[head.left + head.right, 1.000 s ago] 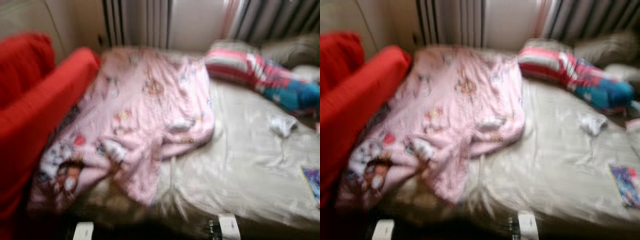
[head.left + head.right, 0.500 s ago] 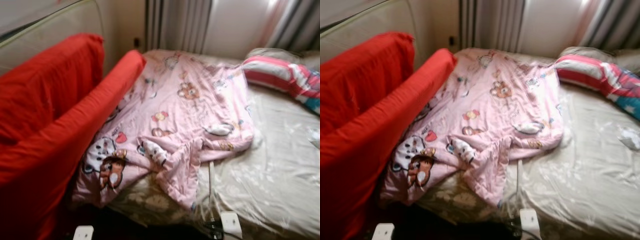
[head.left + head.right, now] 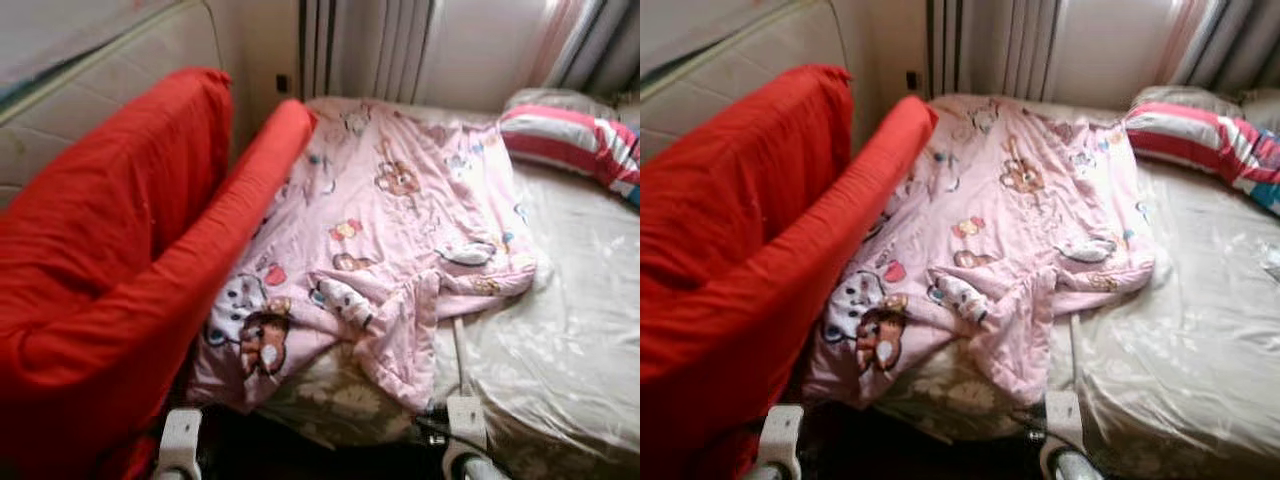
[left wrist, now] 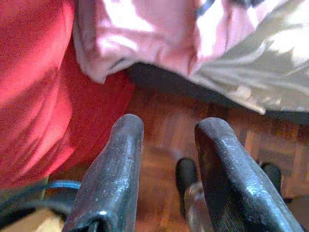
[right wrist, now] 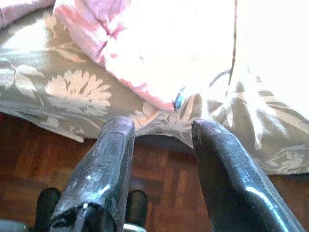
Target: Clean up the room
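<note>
You have both the left gripper (image 4: 164, 169) and right gripper (image 5: 161, 169) spread, empty, at about bed height; pink blanket (image 3: 400, 230) sprawls crumpled across the bed (image 3: 570, 330), so a one-gripper grab likely drags it off.

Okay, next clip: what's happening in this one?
The robot stands at the side of a bed, facing a crumpled pink cartoon blanket that hangs over the edge beside a red sofa. Nothing is being handled yet: the left gripper and right gripper are both open and empty, held high above the wooden floor. A striped pillow lies farther along.
</note>
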